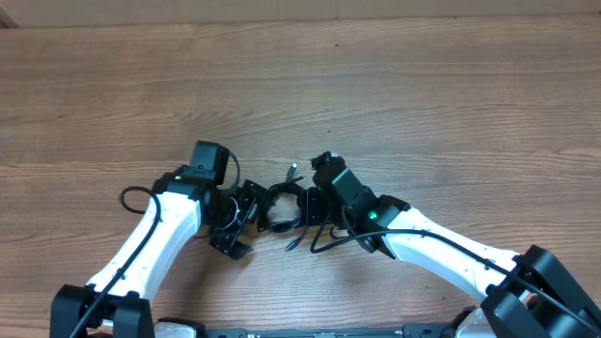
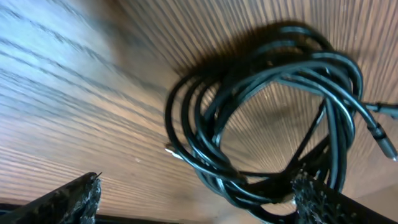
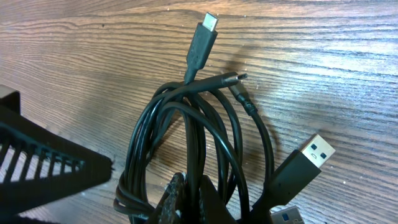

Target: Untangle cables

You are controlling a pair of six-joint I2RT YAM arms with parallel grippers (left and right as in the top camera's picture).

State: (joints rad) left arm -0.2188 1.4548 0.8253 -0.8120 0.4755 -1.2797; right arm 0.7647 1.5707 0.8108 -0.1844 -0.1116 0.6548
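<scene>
Overhead view: two white arms reached in from the near edge of a wooden table (image 1: 376, 75) and met at its middle. There the cables (image 1: 279, 226) were held bunched in one small black ring. The left gripper (image 1: 241, 222) sat just left of the ring with its jaws spread wide. The right gripper (image 1: 309, 203) touched the ring's right side, and loose tails trailed nearward under its arm.

Left wrist view: two dark fingertips (image 2: 74, 199) showed at the lower left and lower right, far apart. Between them were only bare wood and the nearest rim of the coil. The coil was held up off the table just ahead, several strands looped round together, with a thin plug (image 2: 385, 146) poking out at the right. The wide spread was probably meant to let this claw close over the bundle at the rim.

Right wrist view: black strands ran down into the right claw's fingers (image 3: 177, 202), which were pressed together at the lower edge. They appeared to pinch part of the bundle, though the contact was cut off from sight. Farther out, a USB-C plug (image 3: 202, 40) pointed away, with a smaller metal tip (image 3: 233, 79) beside it. A broad USB-A plug (image 3: 305, 158) lay to the right. This grip likely held the bundle up so the other claw could take it over.
</scene>
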